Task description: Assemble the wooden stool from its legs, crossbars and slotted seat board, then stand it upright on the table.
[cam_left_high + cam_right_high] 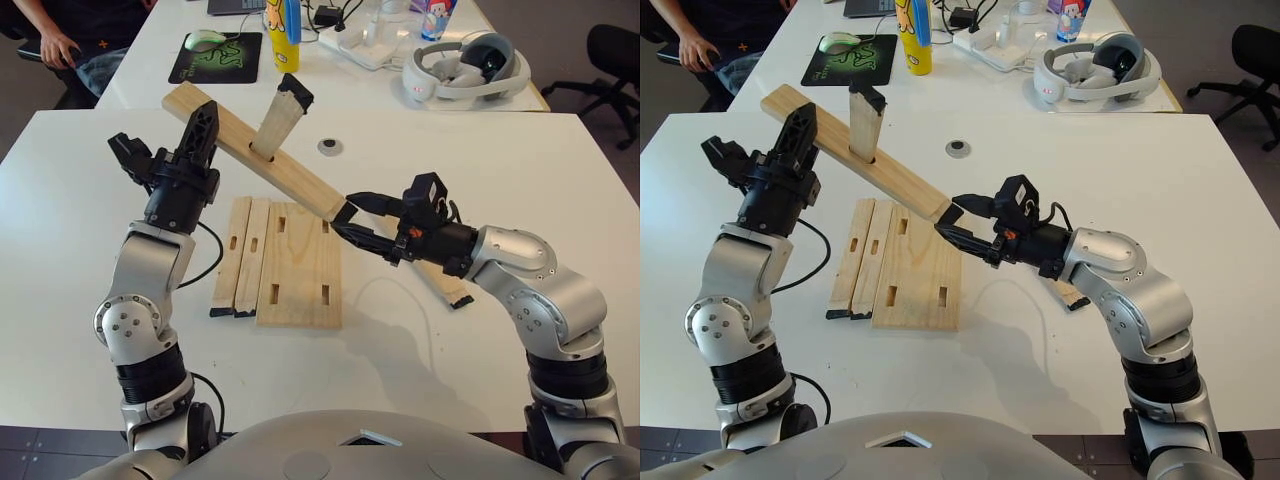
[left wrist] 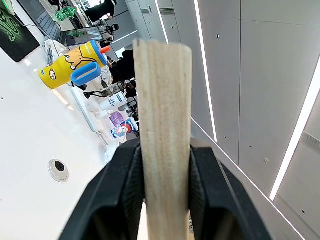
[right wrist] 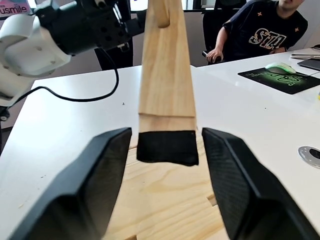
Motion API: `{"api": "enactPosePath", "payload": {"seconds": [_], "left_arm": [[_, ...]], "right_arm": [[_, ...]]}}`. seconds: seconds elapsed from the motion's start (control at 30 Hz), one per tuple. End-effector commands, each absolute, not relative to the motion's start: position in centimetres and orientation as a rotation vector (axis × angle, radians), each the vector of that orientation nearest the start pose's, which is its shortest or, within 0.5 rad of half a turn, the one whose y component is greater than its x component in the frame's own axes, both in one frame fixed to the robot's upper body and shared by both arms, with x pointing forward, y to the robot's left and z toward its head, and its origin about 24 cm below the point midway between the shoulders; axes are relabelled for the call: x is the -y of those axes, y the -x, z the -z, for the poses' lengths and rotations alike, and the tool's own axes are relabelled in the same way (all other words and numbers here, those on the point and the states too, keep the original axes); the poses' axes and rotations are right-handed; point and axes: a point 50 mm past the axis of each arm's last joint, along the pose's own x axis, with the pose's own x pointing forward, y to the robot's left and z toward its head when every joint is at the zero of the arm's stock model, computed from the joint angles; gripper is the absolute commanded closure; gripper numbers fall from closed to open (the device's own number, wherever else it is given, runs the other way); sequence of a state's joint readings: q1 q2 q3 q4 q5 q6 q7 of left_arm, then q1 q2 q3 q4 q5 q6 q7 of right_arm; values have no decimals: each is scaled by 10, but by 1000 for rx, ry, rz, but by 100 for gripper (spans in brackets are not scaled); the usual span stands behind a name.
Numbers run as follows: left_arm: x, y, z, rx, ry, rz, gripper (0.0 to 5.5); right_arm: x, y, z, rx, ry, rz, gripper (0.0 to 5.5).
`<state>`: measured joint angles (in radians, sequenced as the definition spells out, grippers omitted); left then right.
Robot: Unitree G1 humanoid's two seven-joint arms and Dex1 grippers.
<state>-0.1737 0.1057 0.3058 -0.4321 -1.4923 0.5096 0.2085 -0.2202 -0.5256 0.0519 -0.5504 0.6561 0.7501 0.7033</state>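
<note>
Long leg (image 1: 290,170) is held raised over the tabletop (image 1: 520,170), slanted from far left down to near right. Its far-left end is clamped tight between the jaws of the left gripper (image 1: 198,125). A short piece (image 1: 280,118) with a black tip is seated upright in a slot of the long leg.

The long leg's black-tipped lower end is flanked by the right gripper (image 3: 167,150); its jaws are spread wide, with a gap seen on each side and no contact.

Slotted seat board (image 1: 300,270) is laid flat at centre, with two narrow slotted bars (image 1: 240,258) touching its left edge. Another black-tipped piece (image 1: 455,292) is partly covered by the right arm.
</note>
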Motion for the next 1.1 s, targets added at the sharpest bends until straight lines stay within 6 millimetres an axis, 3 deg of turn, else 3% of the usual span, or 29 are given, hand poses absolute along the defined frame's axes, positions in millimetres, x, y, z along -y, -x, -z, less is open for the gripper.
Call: {"api": "enactPosePath", "payload": {"seconds": [0.03,0.13,0.27,0.37,0.47,0.57,0.77,0.9,1.1], "left_arm": [[-185,-257,-166,127,1145,315,445],[-200,-252,-162,126,1036,229,445],[-212,-227,-178,150,895,181,445],[-203,-212,-182,88,752,153,445],[-195,-199,-189,70,634,73,445],[-184,-186,-191,67,522,70,445],[-163,-164,-169,-25,474,90,445],[-161,-157,-163,-20,375,120,445],[-160,-158,-170,85,325,160,445]], "right_arm": [[138,-232,-161,-174,-21,-1197,253],[160,-251,-164,-184,-44,-1106,253],[190,-284,-157,-149,27,-798,253],[189,-278,-133,-189,185,-735,253],[195,-273,-119,-216,232,-665,253],[200,-277,-119,-195,234,-596,253],[206,-286,-125,-29,190,-338,253],[206,-277,-118,21,149,-223,321],[201,-268,-109,34,116,-188,426]]}}
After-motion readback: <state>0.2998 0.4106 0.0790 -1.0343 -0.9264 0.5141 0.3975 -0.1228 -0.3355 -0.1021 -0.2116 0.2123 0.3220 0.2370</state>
